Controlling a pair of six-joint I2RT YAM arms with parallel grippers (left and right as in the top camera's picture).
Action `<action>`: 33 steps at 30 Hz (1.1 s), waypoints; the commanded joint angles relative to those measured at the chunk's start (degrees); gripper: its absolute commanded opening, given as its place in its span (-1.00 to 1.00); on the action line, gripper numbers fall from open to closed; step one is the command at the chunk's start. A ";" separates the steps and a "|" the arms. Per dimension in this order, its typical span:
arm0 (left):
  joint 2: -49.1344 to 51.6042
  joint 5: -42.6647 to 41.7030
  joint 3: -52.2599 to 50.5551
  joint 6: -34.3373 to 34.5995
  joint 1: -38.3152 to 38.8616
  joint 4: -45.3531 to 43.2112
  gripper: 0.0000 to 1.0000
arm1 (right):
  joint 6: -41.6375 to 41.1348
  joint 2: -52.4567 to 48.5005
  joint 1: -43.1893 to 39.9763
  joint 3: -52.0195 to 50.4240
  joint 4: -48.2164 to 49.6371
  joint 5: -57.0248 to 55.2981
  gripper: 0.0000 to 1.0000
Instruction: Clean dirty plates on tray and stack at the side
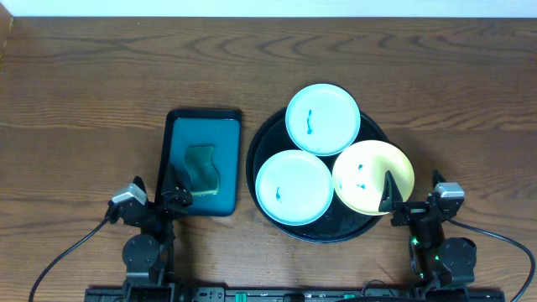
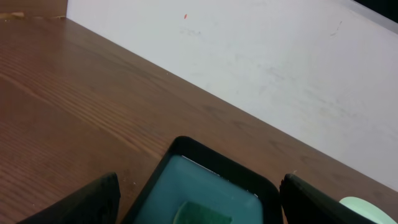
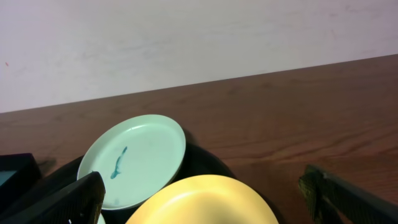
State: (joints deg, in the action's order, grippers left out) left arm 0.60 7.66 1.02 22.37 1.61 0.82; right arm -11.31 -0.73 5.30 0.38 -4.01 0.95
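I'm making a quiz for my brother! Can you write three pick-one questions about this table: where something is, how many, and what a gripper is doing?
1. Where is the sponge? A) on the floor B) in the teal tray C) on the bare table
2. How many plates sit on the black tray? A) two B) five C) three
3. What is the right gripper doing? A) open, holding nothing B) shut on a plate C) squeezing the sponge
Answers: B, it lies inside that tray; C, two pale blue and one yellow; A, its fingers stand apart, empty.
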 commanded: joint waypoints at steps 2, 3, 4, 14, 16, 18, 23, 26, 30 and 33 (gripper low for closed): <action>-0.37 0.72 -0.79 -0.94 -0.15 2.56 0.65 | -0.44 0.35 -0.39 -0.07 -0.26 -0.50 0.99; -0.37 0.72 -0.79 -0.94 -0.15 2.56 0.65 | -0.42 0.35 -0.39 -0.07 -0.26 -0.50 0.99; -0.37 0.72 -0.79 -0.94 -0.15 2.56 0.65 | -0.44 0.35 -0.39 -0.07 -0.26 -0.50 0.98; -0.37 0.72 -0.79 -0.94 -0.15 2.56 0.66 | -0.42 0.35 -0.39 -0.07 -0.26 -0.50 0.99; -0.37 0.72 -0.79 -0.94 -0.15 2.56 0.65 | -0.42 0.35 -0.39 -0.07 -0.26 -0.50 0.99; -0.37 0.72 -0.79 -0.94 -0.15 2.56 0.65 | -0.42 0.35 -0.39 -0.07 -0.26 -0.50 0.98; -0.37 0.72 -0.79 -0.94 -0.15 2.56 0.65 | -0.44 0.35 -0.39 -0.07 -0.02 -0.50 0.99; -0.37 0.15 -0.79 -0.72 -0.13 2.54 0.65 | -0.44 0.35 -0.39 -0.07 1.09 -0.50 0.99; -0.37 0.07 -0.79 -0.70 -0.15 2.56 0.65 | -0.66 0.35 -0.37 -0.07 0.70 -0.15 0.98; -0.37 -2.08 -0.79 -0.70 -0.15 1.81 0.65 | -3.43 0.35 -0.37 -0.07 1.40 3.15 0.98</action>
State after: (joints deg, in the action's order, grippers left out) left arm 0.60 7.31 1.02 22.39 1.61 0.80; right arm -11.77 -0.71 5.30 0.38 -3.42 1.63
